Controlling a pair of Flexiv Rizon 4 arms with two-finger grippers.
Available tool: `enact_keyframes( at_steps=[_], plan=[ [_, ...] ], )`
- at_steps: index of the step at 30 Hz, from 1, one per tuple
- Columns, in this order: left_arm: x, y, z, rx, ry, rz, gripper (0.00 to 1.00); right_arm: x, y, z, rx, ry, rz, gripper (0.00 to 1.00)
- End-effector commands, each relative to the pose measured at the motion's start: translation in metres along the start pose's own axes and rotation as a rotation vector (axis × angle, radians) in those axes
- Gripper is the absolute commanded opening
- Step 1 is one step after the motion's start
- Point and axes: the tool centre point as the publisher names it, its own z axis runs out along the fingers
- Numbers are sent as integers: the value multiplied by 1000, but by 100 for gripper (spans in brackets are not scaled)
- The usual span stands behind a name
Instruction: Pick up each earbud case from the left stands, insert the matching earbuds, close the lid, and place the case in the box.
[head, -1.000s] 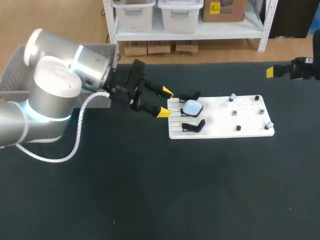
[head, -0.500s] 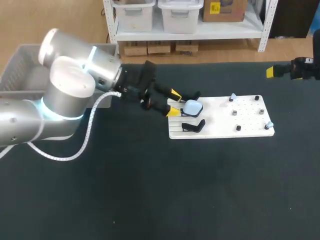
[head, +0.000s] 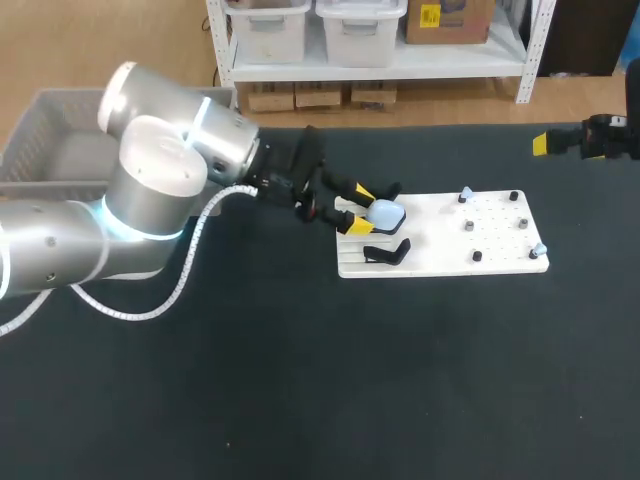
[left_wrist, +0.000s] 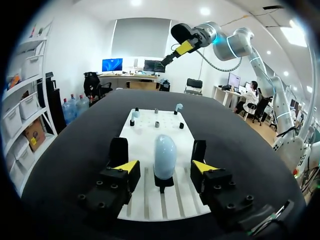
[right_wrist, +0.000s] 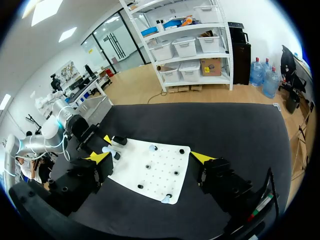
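The left gripper (left_wrist: 165, 166) is open at the slatted end of the white board (head: 440, 238). Its two yellow-tipped fingers (left_wrist: 125, 166) stand on either side of the pale blue earbud case (left_wrist: 164, 155), with a gap showing at each side, so they grip nothing. The case stands on end on a black stand (left_wrist: 164, 182) at the middle of that slatted end.

In the head view, two more black stands sit at the same end of the board, one (head: 385, 252) toward its near edge and the other (head: 388, 189) at its far edge, just beside the gripper's upper finger.

The board's other end is drilled with rows of holes and carries a few small dark pegs. It also carries two pale blue earbuds, one (head: 466, 193) near the far edge and one (head: 538, 248) at the near corner.

The right gripper (right_wrist: 150, 157) is spread wide with nothing between its fingers. It hangs in the air beyond the board's pegged end, well apart from it.

The grey box (head: 30, 140) lies beyond the board's slatted end, well apart from it and behind the left arm (head: 150, 200).
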Motion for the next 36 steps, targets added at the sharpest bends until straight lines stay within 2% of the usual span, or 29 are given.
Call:
enact_keyframes(
  at_steps=[1, 11, 36],
  plan=[
    [-1, 5, 2, 9, 4, -1, 64, 0, 0, 0, 1, 0, 0, 100],
    [-1, 6, 9, 23, -5, -1, 55, 0, 0, 0, 1, 0, 0, 100],
    [-2, -1, 18, 25, -8, -3, 47, 0, 0, 0, 1, 0, 0, 100]
  ],
)
